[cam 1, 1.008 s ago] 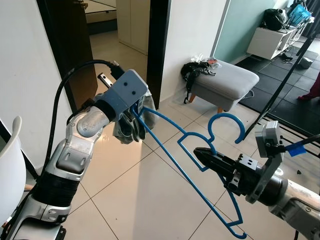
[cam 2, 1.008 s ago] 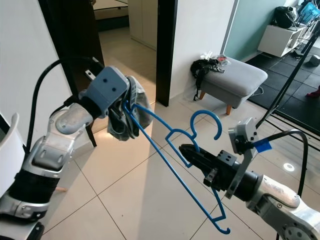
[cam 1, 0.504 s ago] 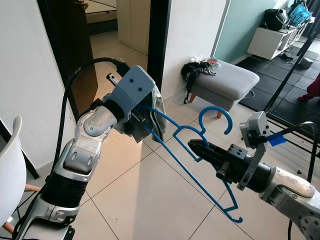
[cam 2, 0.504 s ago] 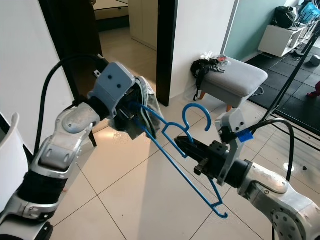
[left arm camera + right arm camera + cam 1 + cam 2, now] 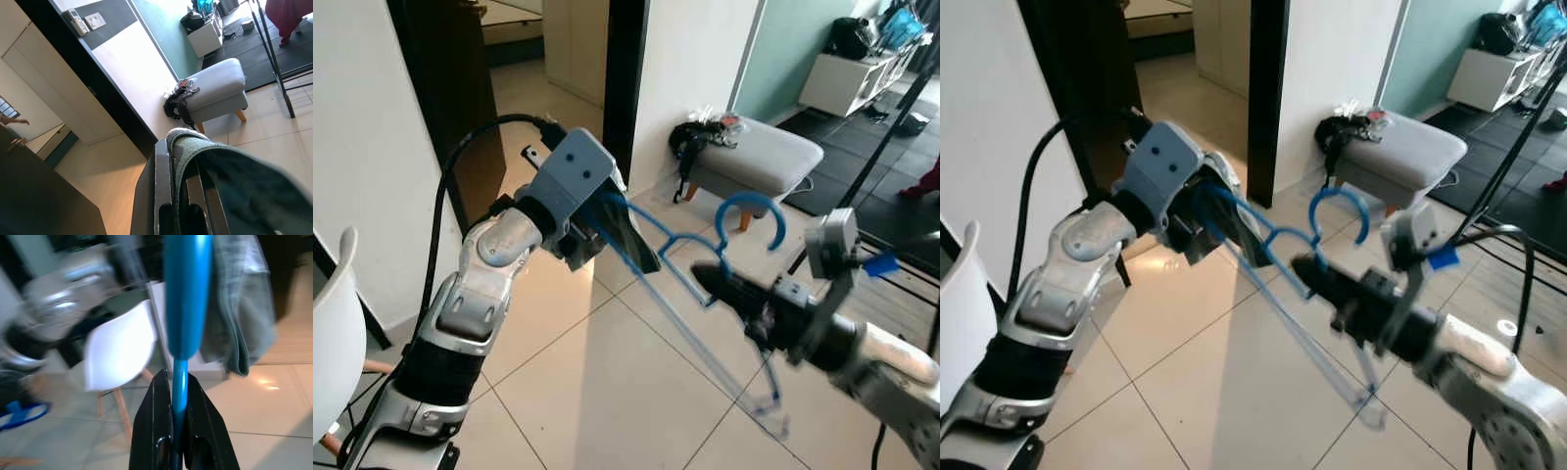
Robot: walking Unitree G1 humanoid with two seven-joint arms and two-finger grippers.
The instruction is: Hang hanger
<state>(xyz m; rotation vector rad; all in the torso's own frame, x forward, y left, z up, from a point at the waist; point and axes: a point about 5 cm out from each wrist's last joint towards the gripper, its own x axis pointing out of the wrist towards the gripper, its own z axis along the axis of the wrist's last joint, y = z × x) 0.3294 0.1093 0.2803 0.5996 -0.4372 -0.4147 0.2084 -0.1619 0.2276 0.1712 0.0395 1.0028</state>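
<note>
Because the right arm is blurred in both eye views, the lower end of the blue hanger [image 5: 680,294] is smeared and its far corner near the floor is hard to make out. One hanger is in the scene, held in the air between the two arms, its hook [image 5: 751,217] pointing up. The right gripper [image 5: 178,396] has its two black fingers closed tightly on the blue bar, as the right wrist view shows. The left gripper [image 5: 590,227] is raised at the other end of the hanger; its fingers are closed on a grey-green cloth [image 5: 230,176], which hangs from the gripper behind the hanger's end.

At the near left edge, one white chair [image 5: 335,323] is cut off by the frame. Below lies a pale tiled floor [image 5: 578,392]. Further back stands one grey ottoman [image 5: 759,157] with a dark bag [image 5: 690,142] and small things on it. Behind it a white wall [image 5: 690,69] and a dark door frame [image 5: 625,78] stand. Far right, a white low cabinet [image 5: 847,83] is partly cut off.
</note>
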